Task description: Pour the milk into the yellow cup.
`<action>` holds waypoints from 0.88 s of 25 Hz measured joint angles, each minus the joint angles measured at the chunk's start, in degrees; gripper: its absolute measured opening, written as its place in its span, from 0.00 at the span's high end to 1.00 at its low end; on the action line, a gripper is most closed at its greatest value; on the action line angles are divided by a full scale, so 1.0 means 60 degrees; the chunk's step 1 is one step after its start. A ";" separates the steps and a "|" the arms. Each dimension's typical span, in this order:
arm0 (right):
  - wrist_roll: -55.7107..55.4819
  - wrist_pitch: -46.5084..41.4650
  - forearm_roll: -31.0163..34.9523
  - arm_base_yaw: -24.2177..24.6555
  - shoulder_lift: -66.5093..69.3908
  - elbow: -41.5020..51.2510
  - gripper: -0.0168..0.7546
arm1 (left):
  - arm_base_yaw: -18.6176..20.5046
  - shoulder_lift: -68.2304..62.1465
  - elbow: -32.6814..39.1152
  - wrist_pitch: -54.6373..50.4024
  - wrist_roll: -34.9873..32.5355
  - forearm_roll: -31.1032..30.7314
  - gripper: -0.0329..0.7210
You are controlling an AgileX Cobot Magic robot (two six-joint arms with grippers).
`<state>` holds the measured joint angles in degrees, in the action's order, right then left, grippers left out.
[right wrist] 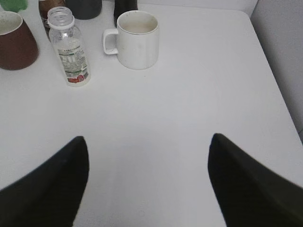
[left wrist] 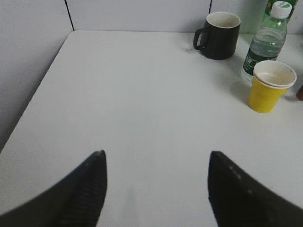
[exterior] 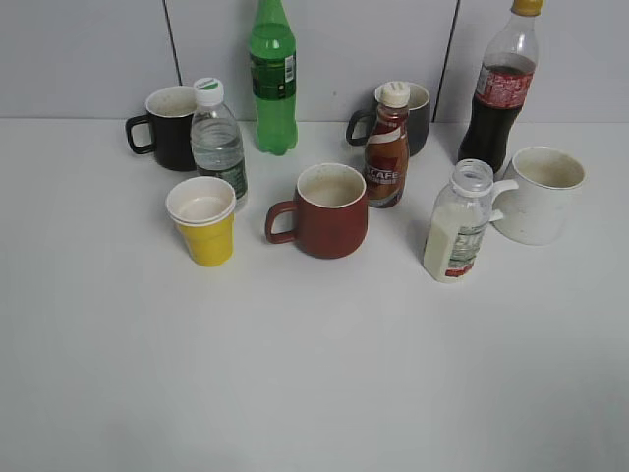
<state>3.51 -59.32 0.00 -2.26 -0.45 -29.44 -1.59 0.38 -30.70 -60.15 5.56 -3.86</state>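
The milk bottle [exterior: 455,228], clear plastic, capless, with white liquid and a red band near its base, stands upright right of centre; it also shows in the right wrist view [right wrist: 69,52]. The yellow cup [exterior: 203,220], white inside, stands upright at the left, also in the left wrist view [left wrist: 270,86]. My left gripper [left wrist: 156,158] is open and empty over bare table, well short of the cup. My right gripper [right wrist: 147,142] is open and empty over bare table, well short of the bottle. Neither gripper shows in the exterior view.
A dark red mug [exterior: 327,209] stands between cup and milk. A white mug [exterior: 539,194] is right of the milk. A water bottle [exterior: 217,140], black mug [exterior: 165,126], green bottle [exterior: 272,79], coffee bottle [exterior: 387,147], grey mug [exterior: 415,116] and cola bottle [exterior: 501,87] line the back.
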 joint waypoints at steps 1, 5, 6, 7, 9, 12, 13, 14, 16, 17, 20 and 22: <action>0.0000 0.0000 0.0000 0.0000 0.0000 0.0000 0.22 | 0.0000 0.0000 0.0000 0.0000 0.0000 0.0000 0.29; 0.0000 0.0000 0.0000 0.0000 0.0000 0.0000 0.22 | 0.0000 0.0000 0.0000 0.0000 0.0000 0.0000 0.29; 0.0000 0.0000 0.0000 0.0000 0.0000 0.0000 0.22 | 0.0000 0.0000 0.0000 0.0000 0.0000 0.0000 0.29; 0.0000 0.0000 0.0000 0.0000 0.0000 0.0000 0.22 | 0.0000 0.0000 0.0000 0.0000 0.0000 0.0000 0.29; 0.0000 0.0000 0.0000 0.0000 0.0000 0.0000 0.22 | 0.0000 0.0000 0.0000 0.0000 0.0000 0.0000 0.29; 0.0000 0.0000 0.0000 0.0000 0.0000 0.0000 0.22 | 0.0000 0.0000 0.0000 0.0000 0.0000 0.0000 0.29; 0.0000 0.0000 0.0000 0.0000 0.0000 0.0000 0.22 | 0.0000 0.0000 0.0000 0.0000 0.0000 0.0000 0.29; 0.0000 0.0000 0.0000 0.0000 0.0000 0.0000 0.22 | 0.0000 0.0000 0.0000 0.0000 0.0000 0.0000 0.29; 0.0000 0.0000 0.0000 0.0000 0.0000 0.0000 0.22 | 0.0000 0.0000 0.0000 0.0000 0.0000 0.0000 0.29; 0.0000 0.0000 0.0000 0.0000 0.0000 0.0000 0.22 | 0.0000 0.0000 0.0000 0.0000 0.0000 0.0000 0.29; 0.0000 0.0000 0.0062 0.0000 0.0000 0.0000 0.22 | 0.0000 0.0000 0.0000 0.0000 0.0000 0.0000 0.29; 0.0000 0.0000 0.0000 0.0000 0.0000 0.0000 0.22 | 0.0000 0.0000 0.0000 0.0000 0.0000 0.0000 0.29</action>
<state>3.51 -59.32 0.00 -2.26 -0.45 -29.44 -1.59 0.38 -30.70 -60.15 5.56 -3.86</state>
